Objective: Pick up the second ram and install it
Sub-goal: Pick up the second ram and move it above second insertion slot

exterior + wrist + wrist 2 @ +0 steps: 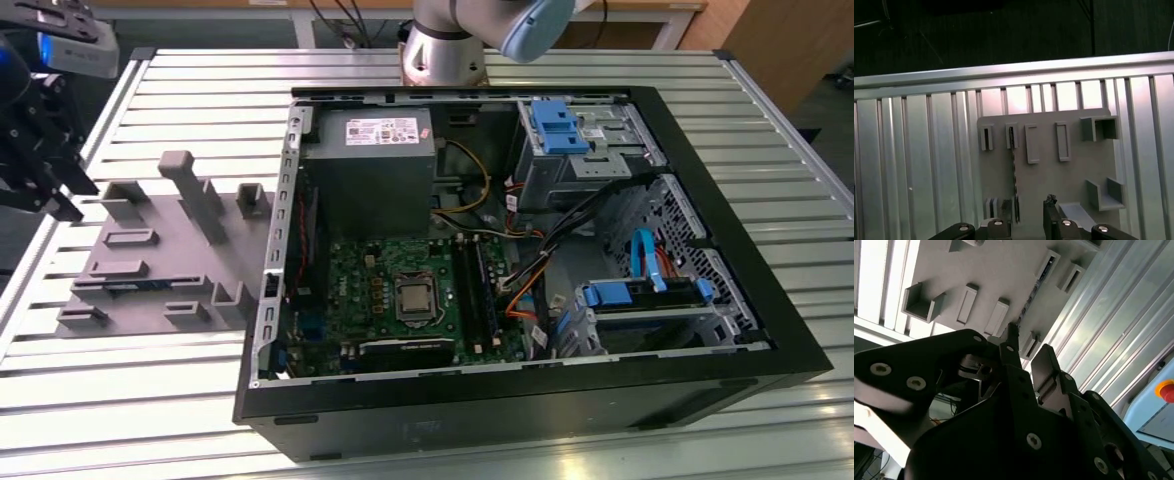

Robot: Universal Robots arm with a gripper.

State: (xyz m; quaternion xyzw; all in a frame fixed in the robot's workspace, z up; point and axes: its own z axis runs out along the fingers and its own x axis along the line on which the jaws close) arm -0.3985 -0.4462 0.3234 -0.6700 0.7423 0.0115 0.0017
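The second ram [1013, 172] is a thin board standing on edge in the grey fixture plate [1074, 175], held between slotted blocks. In the second wrist view the ram [1030, 296] appears as a dark thin line on the plate. In the exterior view a bluish strip, the ram [131, 287], lies low on the fixture [160, 250]. My gripper [1026, 220] hovers above the fixture, open, with nothing between its fingers [1011, 347]. In the exterior view the gripper [47, 190] hangs at the exterior view's far left, above the fixture's outer edge.
An open black PC case [747, 330] lies on the ribbed metal table [200, 90]. Inside are a green motherboard [354, 290] with long black slots [477, 290], a grey power supply [374, 170], cables and blue drive brackets [641, 295]. The arm's base [441, 50] stands behind the case.
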